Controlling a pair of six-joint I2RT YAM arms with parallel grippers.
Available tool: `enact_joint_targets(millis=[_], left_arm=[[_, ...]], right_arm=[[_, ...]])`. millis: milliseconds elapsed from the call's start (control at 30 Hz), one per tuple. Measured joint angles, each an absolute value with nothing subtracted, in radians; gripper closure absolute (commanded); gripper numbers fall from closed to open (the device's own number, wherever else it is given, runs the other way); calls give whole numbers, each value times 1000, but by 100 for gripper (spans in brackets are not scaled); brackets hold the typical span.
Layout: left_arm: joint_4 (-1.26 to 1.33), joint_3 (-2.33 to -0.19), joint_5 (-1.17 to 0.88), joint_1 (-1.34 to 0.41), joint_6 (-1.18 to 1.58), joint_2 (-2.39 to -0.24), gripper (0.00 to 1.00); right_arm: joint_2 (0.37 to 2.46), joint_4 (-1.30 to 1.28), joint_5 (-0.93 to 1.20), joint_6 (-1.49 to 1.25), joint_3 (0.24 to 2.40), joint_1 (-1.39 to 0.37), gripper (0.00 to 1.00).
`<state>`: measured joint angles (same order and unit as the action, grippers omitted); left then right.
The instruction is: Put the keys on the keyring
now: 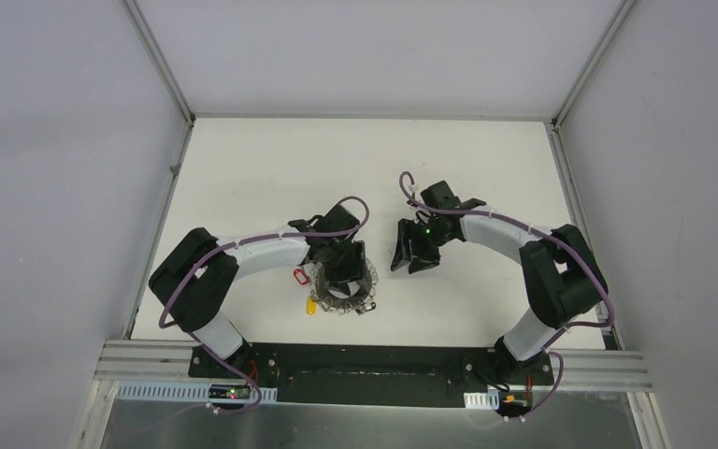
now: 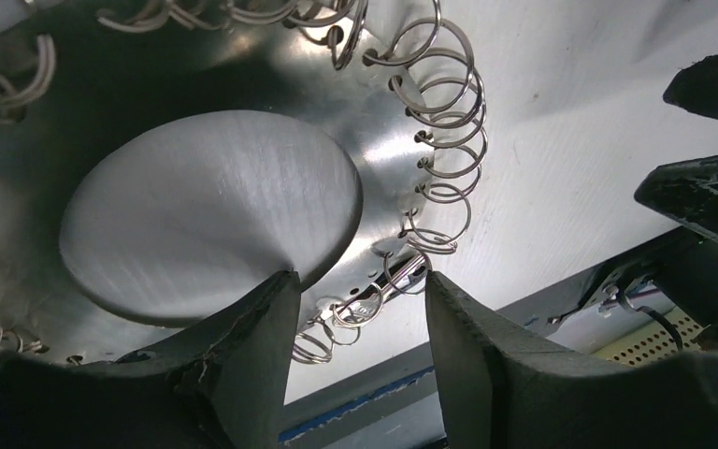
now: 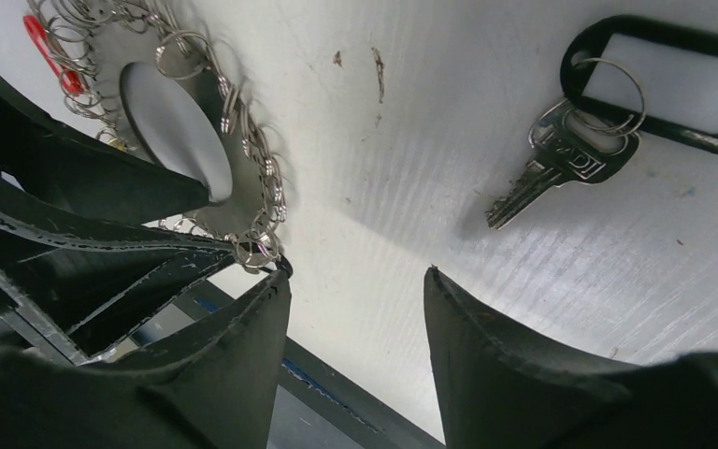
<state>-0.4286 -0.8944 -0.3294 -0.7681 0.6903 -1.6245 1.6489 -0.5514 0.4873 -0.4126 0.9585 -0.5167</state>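
Note:
The keyring (image 1: 366,291) lies flat at the table's near centre, a grey ring with a wide hole and small silver loops round its edge. My left gripper (image 1: 343,278) hovers over it, open; in the left wrist view (image 2: 360,281) its fingers straddle the ring's edge (image 2: 379,140), with loops between them. My right gripper (image 1: 409,264) is open and empty just right of the ring. In the right wrist view (image 3: 355,276) a silver key (image 3: 561,164) with a black tag (image 3: 664,79) lies on the table ahead of it. The green-tagged key is out of view.
A red tag (image 1: 301,276) and a yellow tag (image 1: 311,305) hang at the ring's left side. The dark base rail (image 1: 365,360) runs along the near edge. White walls close the table on three sides.

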Motion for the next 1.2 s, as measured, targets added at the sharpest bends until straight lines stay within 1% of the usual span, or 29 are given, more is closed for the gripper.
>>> enact_joint_targets(millis=[100,233,400,600,700,900,1067,1200], left_arm=[[-427,-878,-332,-772,711,-1589,46],[-420,-880,-331,-771,726,-1516,46],[-415,-899,-331,-749,748,-1444,47],[-409,-892,-354,-628,773,-1407,49],[-401,-852,-375,-561,779,-1369,49],[-455,-757,-381,-456,780,-1233,49],[-506,-722,-366,-450,773,-1127,49],[-533,-694,-365,-450,773,-1070,49]], right_arm=[[1641,-551,489,-410,965,-517,40],[1629,-550,495,-410,967,-517,41],[1629,-551,501,-425,994,-527,46],[1684,-554,497,-440,1111,-577,55],[1739,-563,484,-440,1180,-599,59],[1830,-603,464,-440,1252,-618,63],[1883,-631,453,-447,1287,-625,68],[1906,-635,453,-455,1301,-631,69]])
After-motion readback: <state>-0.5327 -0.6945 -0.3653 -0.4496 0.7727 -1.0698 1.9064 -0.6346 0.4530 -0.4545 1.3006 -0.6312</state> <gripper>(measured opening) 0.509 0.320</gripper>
